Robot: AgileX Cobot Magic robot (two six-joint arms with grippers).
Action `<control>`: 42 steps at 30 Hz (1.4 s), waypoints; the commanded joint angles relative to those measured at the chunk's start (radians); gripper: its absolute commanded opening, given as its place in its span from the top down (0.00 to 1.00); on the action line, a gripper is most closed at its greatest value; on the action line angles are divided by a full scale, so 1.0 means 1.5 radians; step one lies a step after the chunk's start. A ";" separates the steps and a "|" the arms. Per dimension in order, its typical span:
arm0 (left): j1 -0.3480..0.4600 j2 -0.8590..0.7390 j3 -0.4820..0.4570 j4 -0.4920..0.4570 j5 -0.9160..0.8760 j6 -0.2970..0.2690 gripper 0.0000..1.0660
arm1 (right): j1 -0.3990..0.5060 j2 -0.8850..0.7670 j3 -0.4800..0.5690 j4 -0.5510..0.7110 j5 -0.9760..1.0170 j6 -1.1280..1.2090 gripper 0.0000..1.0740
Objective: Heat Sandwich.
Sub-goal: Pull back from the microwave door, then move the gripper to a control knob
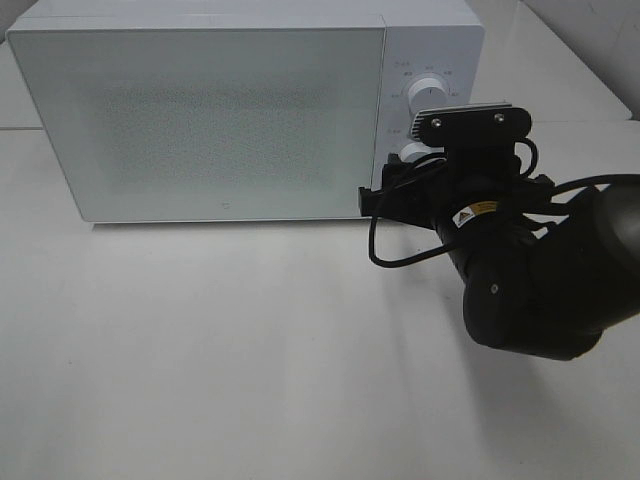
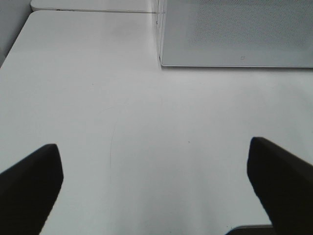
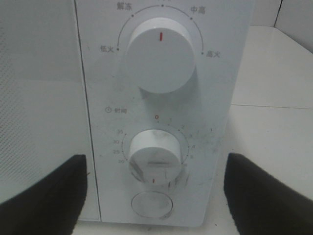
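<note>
A boxy, glossy white microwave (image 1: 220,110) with a dotted door shut fills the upper left of the high view, the sandwich showing in no view, while the right end effector (image 3: 155,166) spreads wide and empty either side of the scuffed round lower dial (image 3: 155,156) and the left end effector (image 2: 154,144) spreads wide and empty over the smooth white desk (image 1: 250,350).

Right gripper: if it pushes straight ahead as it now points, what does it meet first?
Most likely the lower round white timer dial on the white microwave control panel: the open right gripper is centred on it, though depth is unclear.
</note>
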 commanded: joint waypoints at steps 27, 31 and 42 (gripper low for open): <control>0.001 -0.014 0.001 0.001 0.000 0.000 0.08 | -0.047 0.096 -0.108 -0.028 0.027 0.021 0.30; 0.001 -0.014 0.001 0.001 0.000 0.000 0.08 | -0.045 0.095 -0.108 -0.027 0.026 0.021 0.30; 0.001 -0.014 0.001 0.001 0.000 0.000 0.08 | -0.045 0.094 -0.108 -0.027 0.023 0.020 0.52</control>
